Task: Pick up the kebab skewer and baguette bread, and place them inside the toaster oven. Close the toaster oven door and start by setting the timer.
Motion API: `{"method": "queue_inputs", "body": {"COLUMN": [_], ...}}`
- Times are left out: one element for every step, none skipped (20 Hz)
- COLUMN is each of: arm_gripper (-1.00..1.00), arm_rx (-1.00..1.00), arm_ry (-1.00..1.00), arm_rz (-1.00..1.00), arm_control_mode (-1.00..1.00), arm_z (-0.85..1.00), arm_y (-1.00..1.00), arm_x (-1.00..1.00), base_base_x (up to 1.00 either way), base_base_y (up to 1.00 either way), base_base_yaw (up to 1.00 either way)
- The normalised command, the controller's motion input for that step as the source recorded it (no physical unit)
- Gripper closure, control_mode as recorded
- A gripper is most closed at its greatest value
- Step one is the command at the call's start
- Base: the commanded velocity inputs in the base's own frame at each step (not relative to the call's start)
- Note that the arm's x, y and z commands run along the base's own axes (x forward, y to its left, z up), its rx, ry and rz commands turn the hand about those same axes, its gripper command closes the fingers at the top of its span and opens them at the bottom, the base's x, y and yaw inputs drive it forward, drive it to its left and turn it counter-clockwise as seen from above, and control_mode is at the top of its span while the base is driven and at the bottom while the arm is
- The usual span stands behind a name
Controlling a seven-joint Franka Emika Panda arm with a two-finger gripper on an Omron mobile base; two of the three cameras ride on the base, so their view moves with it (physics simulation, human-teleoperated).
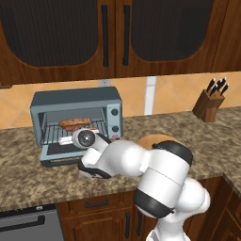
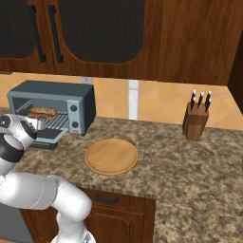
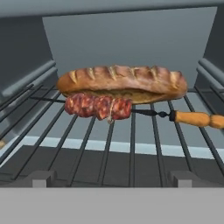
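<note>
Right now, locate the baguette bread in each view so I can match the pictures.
Left base view: baguette bread on the rack, centre-left.
Right base view: upper left, inside the open oven.
Hand view: centre, just behind the kebab skewer.
Shared landmark: the toaster oven.

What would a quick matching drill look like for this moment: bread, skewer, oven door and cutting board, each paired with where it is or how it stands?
Things:
1. bread
2. skewer
3. oven door
4. cutting board

Places or states:
A. dropped open
B. bare on the counter, right of the oven
C. on the rack, toward the back wall
D. on the rack, in front of the loaf

Pairs: 1-C, 2-D, 3-A, 4-B
</note>
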Motion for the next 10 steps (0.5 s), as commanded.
{"method": "queue_inputs", "body": {"arm_gripper": [-1.0, -1.0, -1.0, -1.0, -1.0, -1.0, -1.0, -1.0, -1.0, -1.0], "arm_rx": [0.0, 0.0, 0.0, 0.0, 0.0, 0.0, 0.0, 0.0, 0.0, 0.0], "arm_ry": [0.0, 0.0, 0.0, 0.0, 0.0, 0.0, 0.0, 0.0, 0.0, 0.0], "arm_rz": [0.0, 0.0, 0.0, 0.0, 0.0, 0.0, 0.0, 0.0, 0.0, 0.0], "arm_control_mode": [-1.0, -1.0, -1.0, -1.0, -1.0, -1.0, -1.0, -1.0, -1.0, -1.0], "arm_z": [-0.01, -0.01, -0.01, -0.01, 0.0, -0.01, -0.05, -0.09, -0.08, -0.09], "arm_y": [0.0, 0.0, 0.0, 0.0, 0.0, 0.0, 0.0, 0.0, 0.02, 0.01], "arm_x": [0.0, 0.0, 0.0, 0.01, 0.1, 0.11, 0.16, 0.19, 0.24, 0.25], "base_base_x": [0.0, 0.0, 0.0, 0.0, 0.0, 0.0, 0.0, 0.0, 0.0, 0.0], "base_base_y": [0.0, 0.0, 0.0, 0.0, 0.0, 0.0, 0.0, 0.0, 0.0, 0.0], "base_base_yaw": [0.0, 0.0, 0.0, 0.0, 0.0, 0.0, 0.0, 0.0, 0.0, 0.0]}}
